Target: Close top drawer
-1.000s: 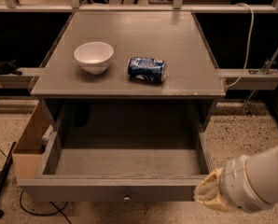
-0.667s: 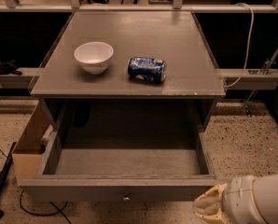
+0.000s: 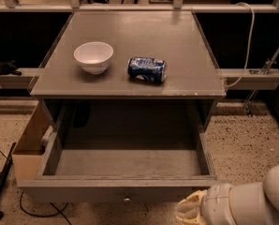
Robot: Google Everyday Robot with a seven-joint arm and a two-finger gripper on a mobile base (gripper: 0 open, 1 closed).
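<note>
The top drawer (image 3: 125, 187) of the grey cabinet is pulled wide open toward me. It is shallow, wide and empty inside. Its flat front panel has a small round metal knob (image 3: 127, 199) at centre. My gripper (image 3: 190, 212) is at the bottom right, low in front of the drawer's front panel and to the right of the knob. Only its pale fingertips and the white wrist (image 3: 242, 204) show.
On the cabinet top (image 3: 177, 36) stand a white bowl (image 3: 93, 56) and a blue can (image 3: 147, 70) lying on its side. A cardboard box (image 3: 27, 144) sits on the floor left of the drawer. A black cable (image 3: 0, 186) lies at the lower left.
My gripper and arm have moved down and a little to the left, below the drawer's front panel. The drawer has not moved.
</note>
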